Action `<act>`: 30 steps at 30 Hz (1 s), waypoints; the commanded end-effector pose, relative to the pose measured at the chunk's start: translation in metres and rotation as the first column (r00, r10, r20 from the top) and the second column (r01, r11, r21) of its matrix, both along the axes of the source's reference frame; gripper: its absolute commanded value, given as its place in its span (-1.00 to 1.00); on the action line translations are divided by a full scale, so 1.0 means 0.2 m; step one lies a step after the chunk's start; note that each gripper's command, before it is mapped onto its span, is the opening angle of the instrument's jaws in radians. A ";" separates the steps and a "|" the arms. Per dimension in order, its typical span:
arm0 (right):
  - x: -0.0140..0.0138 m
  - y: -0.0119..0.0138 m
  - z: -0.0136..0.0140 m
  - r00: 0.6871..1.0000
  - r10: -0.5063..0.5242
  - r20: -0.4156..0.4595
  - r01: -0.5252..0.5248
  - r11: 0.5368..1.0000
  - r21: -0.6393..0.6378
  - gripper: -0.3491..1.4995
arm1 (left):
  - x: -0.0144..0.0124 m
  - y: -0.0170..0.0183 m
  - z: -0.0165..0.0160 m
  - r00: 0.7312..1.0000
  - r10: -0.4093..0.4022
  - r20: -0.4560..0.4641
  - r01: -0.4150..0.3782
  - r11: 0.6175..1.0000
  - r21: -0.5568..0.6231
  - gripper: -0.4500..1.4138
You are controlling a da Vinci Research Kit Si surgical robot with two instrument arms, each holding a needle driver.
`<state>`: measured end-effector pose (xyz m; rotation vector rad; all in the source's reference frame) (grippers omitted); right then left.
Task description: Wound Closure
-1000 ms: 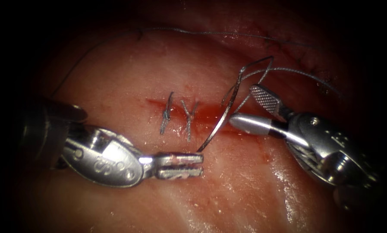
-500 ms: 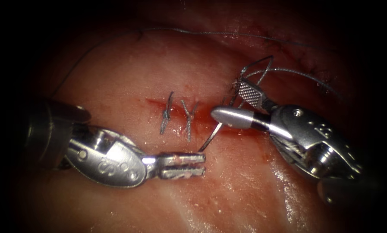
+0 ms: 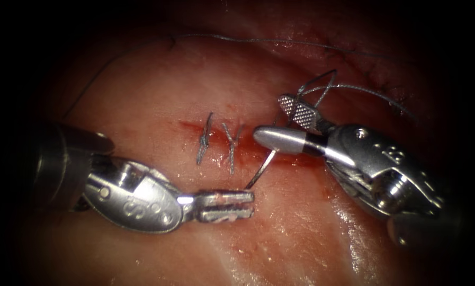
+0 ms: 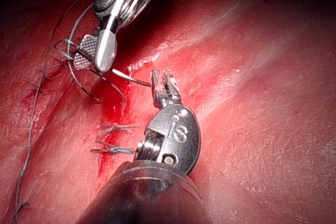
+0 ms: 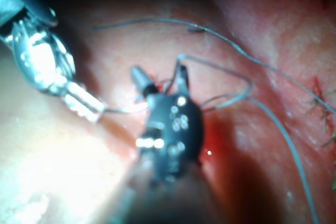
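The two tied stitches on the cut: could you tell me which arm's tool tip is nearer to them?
Right. The right tool, jaws open, sits just right of the stitches over the cut, around the needle. The left tool lies below them, at the needle's tip.

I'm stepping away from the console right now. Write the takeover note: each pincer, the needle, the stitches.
Left pincer: jaws slightly apart, holding the needle, its tip at the needle's point.
Right pincer: open, straddling the needle over the cut, not gripping.
Needle: clear of the tissue, its point end held in the left pincer; the rest is hidden behind the right tool.
Thread: trails to upper right.
Done: two knotted stitches left of the needle.
Left: this stitch.
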<state>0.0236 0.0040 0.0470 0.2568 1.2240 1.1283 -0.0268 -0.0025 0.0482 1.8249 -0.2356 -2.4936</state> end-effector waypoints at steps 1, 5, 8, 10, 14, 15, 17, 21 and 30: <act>0.004 -0.002 0.003 1.000 -0.004 -0.002 0.004 1.000 -0.001 -0.78 | -0.002 -0.003 0.003 1.000 0.002 0.001 -0.002 1.000 0.002 -1.00; 0.004 -0.003 0.005 1.000 -0.005 0.000 0.005 1.000 -0.003 -1.00 | -0.002 -0.003 0.003 1.000 0.002 0.001 -0.002 1.000 0.002 -1.00; 0.003 -0.003 0.006 1.000 -0.005 0.001 0.005 1.000 -0.005 -1.00 | -0.002 -0.003 0.002 1.000 0.003 0.000 -0.003 1.000 -0.003 -1.00; 0.003 -0.003 0.007 1.000 -0.005 0.002 0.005 1.000 -0.005 -0.93 | -0.002 -0.003 0.002 1.000 0.003 0.000 -0.003 1.000 -0.003 -1.00; 0.003 -0.002 0.007 1.000 -0.005 0.002 0.005 1.000 -0.004 0.00 | -0.002 -0.003 0.002 1.000 0.003 0.000 -0.003 1.000 -0.003 -1.00; 0.003 -0.002 0.006 1.000 -0.004 0.002 0.004 1.000 -0.003 0.23 | -0.002 -0.003 0.002 1.000 0.003 0.000 -0.003 1.000 -0.003 -1.00; 0.003 -0.002 0.006 1.000 -0.004 0.002 0.004 1.000 -0.003 0.42 | -0.002 -0.003 0.002 1.000 0.003 0.000 -0.003 1.000 -0.003 -1.00; 0.003 -0.002 0.006 1.000 -0.004 0.002 0.004 1.000 -0.003 0.43 | -0.002 -0.003 0.002 1.000 0.003 0.000 -0.003 1.000 -0.003 -1.00; 0.005 -0.003 0.007 0.999 0.034 -0.020 -0.032 0.997 0.066 0.07 | -0.003 -0.004 0.002 1.000 0.004 -0.003 -0.004 1.000 -0.002 -1.00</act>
